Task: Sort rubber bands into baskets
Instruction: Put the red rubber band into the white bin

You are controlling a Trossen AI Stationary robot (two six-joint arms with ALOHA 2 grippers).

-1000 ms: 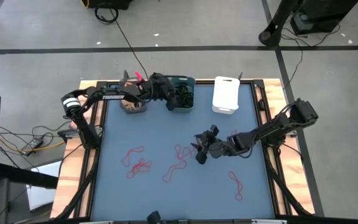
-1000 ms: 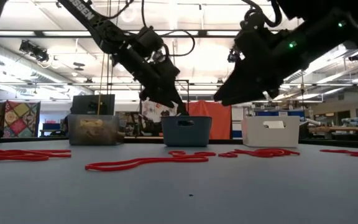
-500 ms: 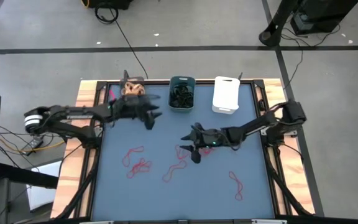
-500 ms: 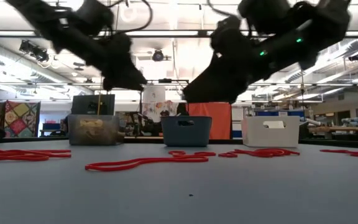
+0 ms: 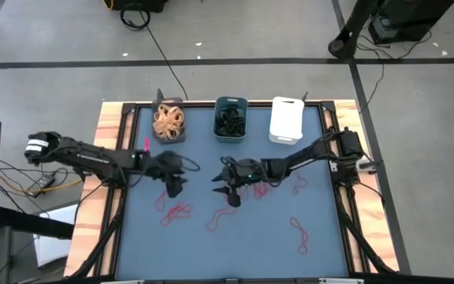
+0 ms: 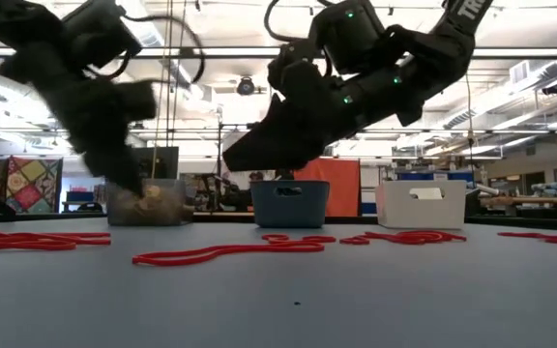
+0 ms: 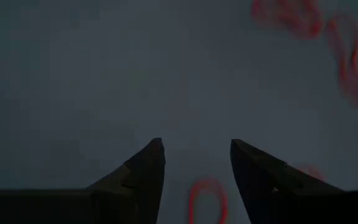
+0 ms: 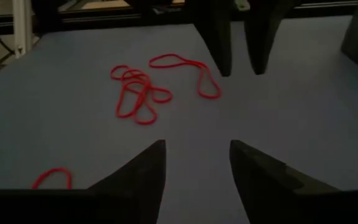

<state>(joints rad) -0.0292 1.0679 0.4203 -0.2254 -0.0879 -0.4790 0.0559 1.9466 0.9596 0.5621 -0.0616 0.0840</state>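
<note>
Several red rubber bands lie flat on the blue mat (image 5: 144, 237): a tangle (image 5: 178, 210), one (image 5: 220, 218) near the middle, one (image 5: 299, 234) to the right. My left gripper (image 5: 176, 188) hovers open over the mat just beyond the tangle; a red loop (image 7: 207, 199) shows below its fingers. My right gripper (image 5: 227, 191) hovers open at mid-table, facing the left one, with the red tangle (image 8: 138, 93) ahead of it. At the far edge stand three baskets: dark grey (image 5: 169, 124) with tan bands, teal (image 5: 230, 119) with black bands, white (image 5: 286, 120).
The wooden frame (image 5: 101, 197) and black rails border the mat. Another red band (image 5: 299, 186) lies under the right arm. The two grippers stand close together at mid-table. Open mat lies along the near edge. Cables trail off the table's far and left sides.
My left gripper has swung from over the teal basket toward the table's near and left side and come down low over the mat. My right gripper has moved toward the table's left edge, nearer to the left gripper, and has turned. The bands lie as before.
</note>
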